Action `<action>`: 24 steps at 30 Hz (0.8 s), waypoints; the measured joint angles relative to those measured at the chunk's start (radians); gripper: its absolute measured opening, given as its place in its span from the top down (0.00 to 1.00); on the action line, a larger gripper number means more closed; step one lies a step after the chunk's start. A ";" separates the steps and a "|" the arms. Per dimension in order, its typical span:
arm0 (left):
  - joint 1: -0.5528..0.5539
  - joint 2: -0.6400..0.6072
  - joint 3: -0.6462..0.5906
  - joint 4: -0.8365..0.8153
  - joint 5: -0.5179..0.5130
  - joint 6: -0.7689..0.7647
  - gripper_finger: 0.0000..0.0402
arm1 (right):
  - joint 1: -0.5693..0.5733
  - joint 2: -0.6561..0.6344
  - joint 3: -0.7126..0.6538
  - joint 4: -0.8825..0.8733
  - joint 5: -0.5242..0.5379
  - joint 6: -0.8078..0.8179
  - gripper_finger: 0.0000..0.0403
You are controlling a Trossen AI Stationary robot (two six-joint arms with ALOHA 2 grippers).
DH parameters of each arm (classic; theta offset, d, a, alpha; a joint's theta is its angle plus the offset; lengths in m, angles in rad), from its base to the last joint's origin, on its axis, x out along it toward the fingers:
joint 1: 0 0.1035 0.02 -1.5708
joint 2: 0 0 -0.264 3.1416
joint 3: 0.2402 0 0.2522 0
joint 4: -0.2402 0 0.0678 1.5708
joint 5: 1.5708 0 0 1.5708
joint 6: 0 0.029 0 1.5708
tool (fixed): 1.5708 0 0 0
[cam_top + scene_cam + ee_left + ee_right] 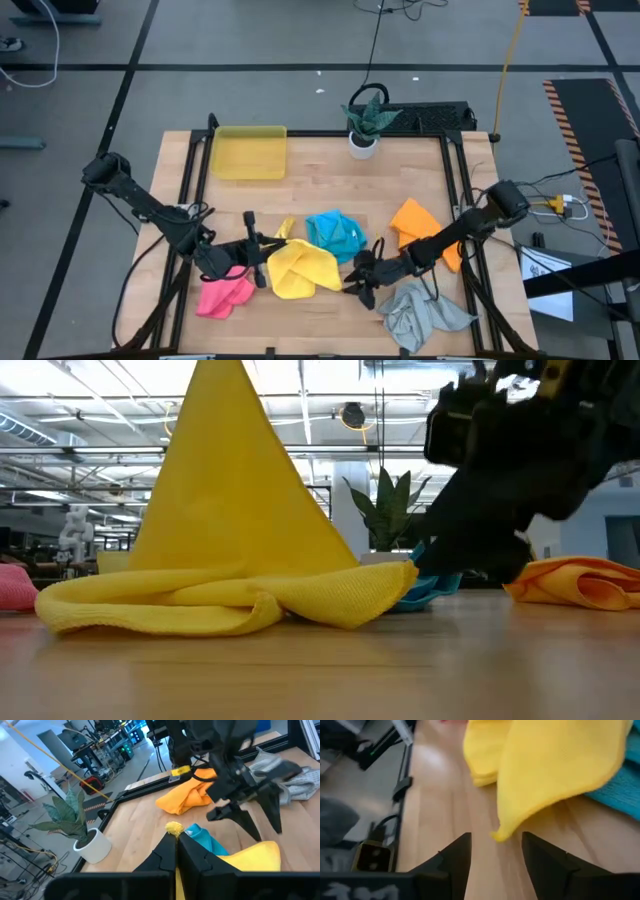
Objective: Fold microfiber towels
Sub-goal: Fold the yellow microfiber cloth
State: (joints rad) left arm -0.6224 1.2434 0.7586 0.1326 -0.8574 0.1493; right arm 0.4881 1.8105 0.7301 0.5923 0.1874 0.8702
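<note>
— While the left gripper [175, 851] pinches a corner of the yellow towel [296, 268] and lifts it into a peak, what about the other?

— Its fingers spread, the right gripper [492, 851] holds nothing, just beside the towel's lower corner on the table [320, 185].

On my table [320, 175], the tray [249, 152] sits upper left and the plant [364, 122] upper centre; five towels [296, 268] spread along the lower half.
</note>
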 joint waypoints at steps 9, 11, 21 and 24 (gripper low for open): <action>0.007 0.000 0.000 -0.002 0.005 0.029 0.97 | -0.006 0.169 0.052 0.228 0.026 -0.011 0.67; 0.006 -0.001 0.000 -0.007 0.025 0.022 0.99 | -0.011 0.182 0.064 0.227 0.029 -0.024 0.74; -0.062 -0.011 0.000 0.116 0.014 0.097 0.98 | -0.014 -0.012 0.059 -0.110 0.087 -0.119 0.99; -0.103 -0.028 0.006 0.198 0.010 0.157 0.98 | 0.014 -0.158 0.060 -0.264 0.177 -0.173 1.00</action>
State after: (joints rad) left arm -0.7257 1.2158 0.7650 0.3302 -0.8471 0.3066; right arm 0.5023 1.6525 0.7899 0.3282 0.3646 0.6969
